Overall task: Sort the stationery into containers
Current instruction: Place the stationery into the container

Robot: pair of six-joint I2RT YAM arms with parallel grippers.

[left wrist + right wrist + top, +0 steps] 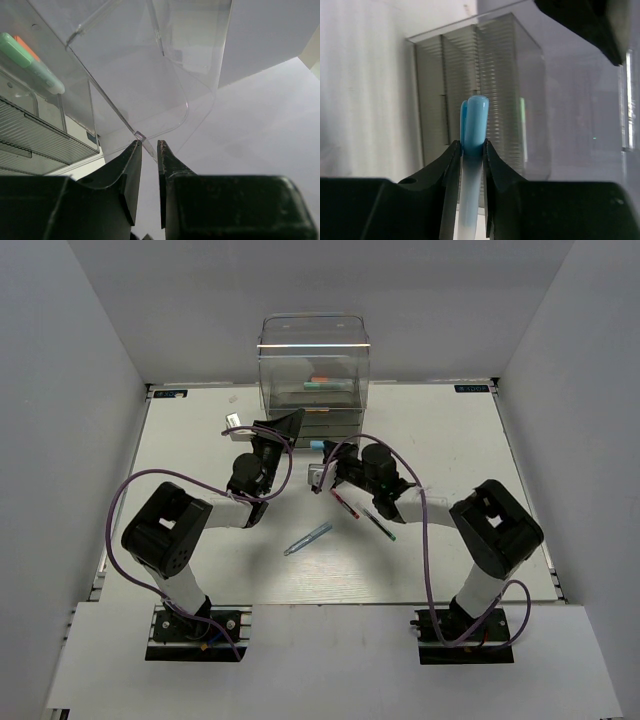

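A white surface (450, 440) lies between plain grey walls (60, 390), with a small blue label at its far left corner (170, 394), another at its far right corner (472, 389), and a metal rail (553, 570) along its right edge.

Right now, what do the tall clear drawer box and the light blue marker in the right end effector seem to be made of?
The tall clear drawer box: probably hard, glossy plastic; its walls are see-through and reflect light, its trays look ribbed, grey. The light blue marker: likely smooth, shiny plastic; a soft highlight runs along its rounded cap.
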